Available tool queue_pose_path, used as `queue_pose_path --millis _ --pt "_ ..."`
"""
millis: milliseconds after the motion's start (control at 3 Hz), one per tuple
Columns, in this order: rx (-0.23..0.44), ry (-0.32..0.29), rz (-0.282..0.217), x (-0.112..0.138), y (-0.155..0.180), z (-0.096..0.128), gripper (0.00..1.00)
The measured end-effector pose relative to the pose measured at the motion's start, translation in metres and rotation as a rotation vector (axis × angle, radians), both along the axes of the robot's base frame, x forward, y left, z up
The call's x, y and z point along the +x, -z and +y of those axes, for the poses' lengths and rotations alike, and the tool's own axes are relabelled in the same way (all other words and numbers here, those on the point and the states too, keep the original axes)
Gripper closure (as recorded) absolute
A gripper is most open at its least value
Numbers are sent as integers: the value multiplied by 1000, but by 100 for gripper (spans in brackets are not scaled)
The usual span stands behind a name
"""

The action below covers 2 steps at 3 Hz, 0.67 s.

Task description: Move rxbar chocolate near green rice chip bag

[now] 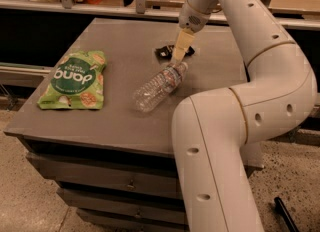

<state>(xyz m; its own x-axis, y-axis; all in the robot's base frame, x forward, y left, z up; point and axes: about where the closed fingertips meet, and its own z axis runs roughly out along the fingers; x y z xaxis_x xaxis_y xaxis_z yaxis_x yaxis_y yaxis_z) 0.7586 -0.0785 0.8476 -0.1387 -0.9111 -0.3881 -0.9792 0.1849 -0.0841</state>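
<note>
The rxbar chocolate is a small black wrapper lying on the grey table, partly hidden behind my gripper. My gripper hangs down from the white arm with its pale fingers right over the bar's right end, just above the cap end of the water bottle. The green rice chip bag lies flat at the table's left side, well apart from the bar.
A clear plastic water bottle lies on its side between the bar and the table's front. My white arm's big elbow fills the right foreground. A shelf with items runs along the back. A dark object lies on the floor at right.
</note>
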Motion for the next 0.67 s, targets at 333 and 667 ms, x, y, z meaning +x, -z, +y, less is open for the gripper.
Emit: queue_pose_path --millis 333,667 --pt "14 -16 -1 0 2 2 18" --pt "17 -42 -3 -2 1 4 41"
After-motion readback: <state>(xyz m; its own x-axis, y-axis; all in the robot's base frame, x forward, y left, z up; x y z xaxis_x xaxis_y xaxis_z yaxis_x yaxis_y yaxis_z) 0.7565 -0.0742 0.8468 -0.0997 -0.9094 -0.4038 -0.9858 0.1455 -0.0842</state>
